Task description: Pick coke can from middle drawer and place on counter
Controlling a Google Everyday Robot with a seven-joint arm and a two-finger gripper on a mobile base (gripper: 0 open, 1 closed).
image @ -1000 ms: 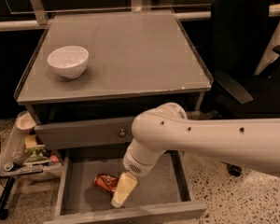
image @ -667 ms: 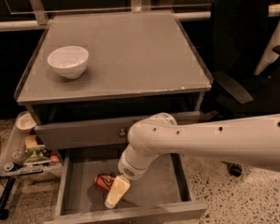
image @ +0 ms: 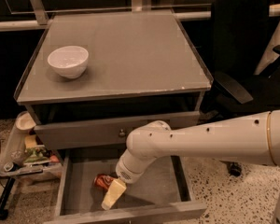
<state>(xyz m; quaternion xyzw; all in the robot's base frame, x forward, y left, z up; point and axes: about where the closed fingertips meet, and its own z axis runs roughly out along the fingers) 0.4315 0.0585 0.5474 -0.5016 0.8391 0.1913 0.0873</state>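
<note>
Gripper [image: 113, 195] sat low in the middle drawer [image: 151, 190], just near-right of the lying coke can [image: 101, 181], evidently positioned for a grasp. Whether it had closed could not be told.

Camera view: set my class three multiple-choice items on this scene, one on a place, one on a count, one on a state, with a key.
1. The coke can lies in: A the middle drawer; B a basket; C a sink.
2. The counter holds how many white bowls: A none; B three; C one.
3. The middle drawer is: A shut; B pulled open; C lifted out.
Key: A, can on drawer floor beside the gripper; C, one bowl, left side; B, its floor shows.
</note>
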